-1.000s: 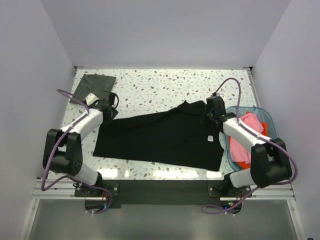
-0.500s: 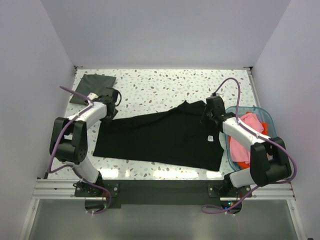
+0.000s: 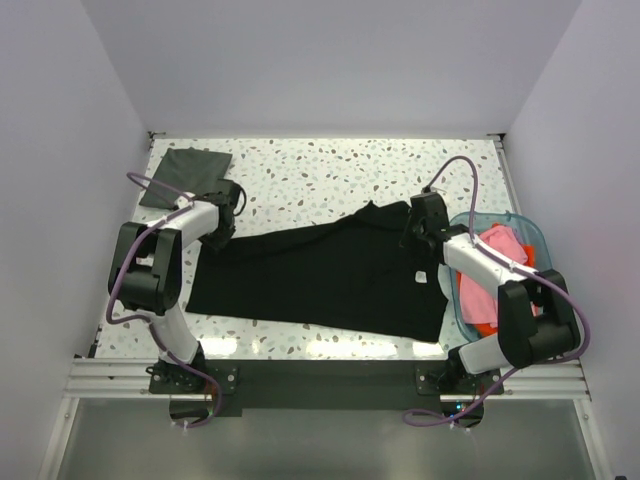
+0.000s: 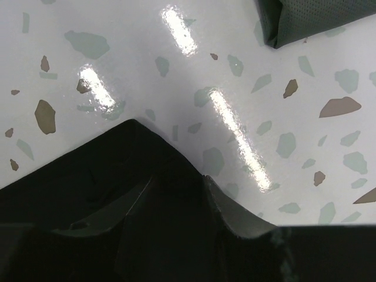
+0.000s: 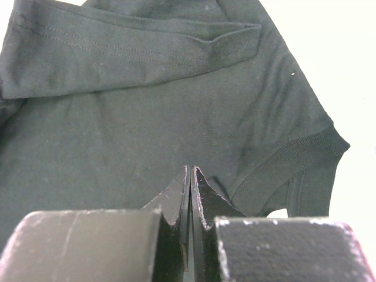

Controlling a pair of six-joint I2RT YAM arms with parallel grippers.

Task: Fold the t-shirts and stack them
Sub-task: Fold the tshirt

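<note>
Four t-shirts in all: one black t-shirt (image 3: 330, 275) spread between the two sets of jaws, one dark grey t-shirt (image 3: 188, 172) folded just beyond the left jaws, and one pink t-shirt (image 3: 490, 270) and one orange t-shirt (image 3: 484, 328) heaped to the outer side of the right jaws. One blue tub (image 3: 520, 222) holds those last two. One small white tag (image 3: 421, 275) shows on the black cloth, nearer than the right jaws. Two grippers: one left gripper (image 3: 225, 215) and one right gripper (image 5: 191, 173).
</note>
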